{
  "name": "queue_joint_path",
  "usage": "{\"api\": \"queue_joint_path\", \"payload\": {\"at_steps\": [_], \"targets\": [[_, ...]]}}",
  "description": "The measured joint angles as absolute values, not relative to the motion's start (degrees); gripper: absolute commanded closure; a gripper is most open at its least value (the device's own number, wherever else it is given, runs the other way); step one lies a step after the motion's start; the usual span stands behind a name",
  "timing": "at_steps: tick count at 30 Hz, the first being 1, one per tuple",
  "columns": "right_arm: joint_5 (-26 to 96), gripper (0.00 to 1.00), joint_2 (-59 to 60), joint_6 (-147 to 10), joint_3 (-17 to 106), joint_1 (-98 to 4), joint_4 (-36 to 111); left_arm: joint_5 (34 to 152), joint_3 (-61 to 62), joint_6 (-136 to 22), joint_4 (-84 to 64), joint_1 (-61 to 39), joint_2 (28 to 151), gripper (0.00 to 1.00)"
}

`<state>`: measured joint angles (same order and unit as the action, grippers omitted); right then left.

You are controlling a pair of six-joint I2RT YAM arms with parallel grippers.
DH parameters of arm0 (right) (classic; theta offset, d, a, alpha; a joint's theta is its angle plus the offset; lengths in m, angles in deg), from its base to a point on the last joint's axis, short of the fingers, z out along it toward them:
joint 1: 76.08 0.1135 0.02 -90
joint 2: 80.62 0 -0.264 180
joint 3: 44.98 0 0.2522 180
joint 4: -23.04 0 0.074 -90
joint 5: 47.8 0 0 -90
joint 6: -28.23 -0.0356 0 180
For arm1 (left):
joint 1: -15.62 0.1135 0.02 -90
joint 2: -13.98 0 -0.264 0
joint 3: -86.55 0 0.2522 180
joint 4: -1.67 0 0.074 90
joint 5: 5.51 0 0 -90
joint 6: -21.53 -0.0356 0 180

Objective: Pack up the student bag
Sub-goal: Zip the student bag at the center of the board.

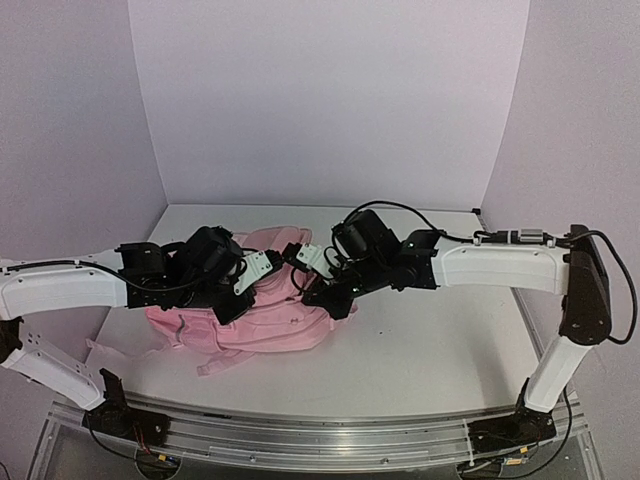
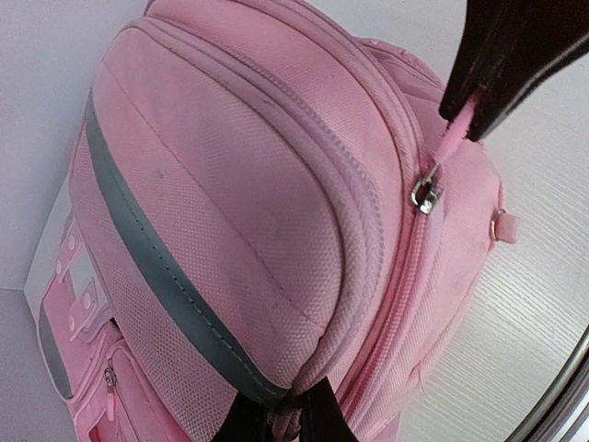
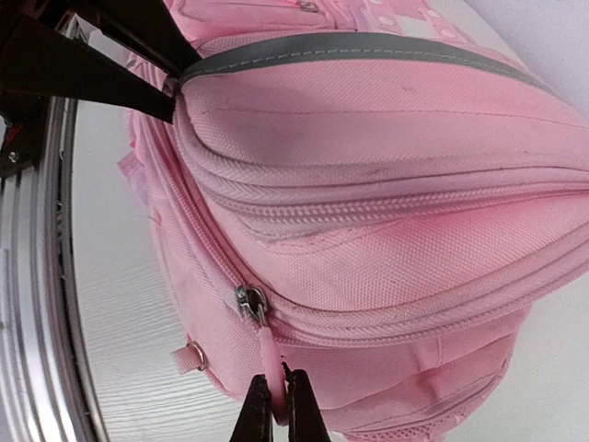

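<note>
The student bag (image 1: 275,322) is a pink backpack lying on the white table between my two arms. My left gripper (image 2: 283,419) is shut on a fold of its fabric at the end of a grey strip (image 2: 147,262). In the top view this gripper (image 1: 234,300) sits near the bag's middle. My right gripper (image 3: 276,410) is shut on the pink zipper pull (image 3: 270,354), just below the metal slider (image 3: 250,304). In the left wrist view the pull (image 2: 453,145) runs up into the right gripper's dark fingers (image 2: 506,64). The zip looks closed.
A metal rail (image 1: 330,430) runs along the table's near edge, close to the bag's side (image 3: 37,276). Loose pink straps (image 1: 215,362) trail toward the rail. A small strap ring (image 3: 195,354) sticks out by the slider. Walls enclose the table on three sides.
</note>
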<state>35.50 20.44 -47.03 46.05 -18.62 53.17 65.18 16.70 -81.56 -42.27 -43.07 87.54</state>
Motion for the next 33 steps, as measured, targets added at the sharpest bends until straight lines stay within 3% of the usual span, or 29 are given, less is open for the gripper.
{"api": "queue_joint_path", "payload": {"at_steps": [10, 16, 23, 33], "targets": [[37.9, 1.0, 20.5, -43.2, 46.3, -18.0, 49.8, 64.8, 17.3, -77.3, -42.6, -42.9, 85.8, 1.0], [34.9, 1.0, 19.0, -34.6, 35.0, -14.0, 35.3, 66.1, 18.9, -72.7, -43.2, -43.0, 86.3, 1.0], [36.4, 1.0, 19.0, -21.2, 32.7, -12.6, 34.3, 70.0, 18.9, -72.1, -42.6, -42.8, 90.9, 1.0], [42.5, 1.0, 19.6, -17.5, 32.6, -11.5, 33.6, 72.1, 18.9, -70.2, -41.1, -42.4, 90.5, 1.0]]}}
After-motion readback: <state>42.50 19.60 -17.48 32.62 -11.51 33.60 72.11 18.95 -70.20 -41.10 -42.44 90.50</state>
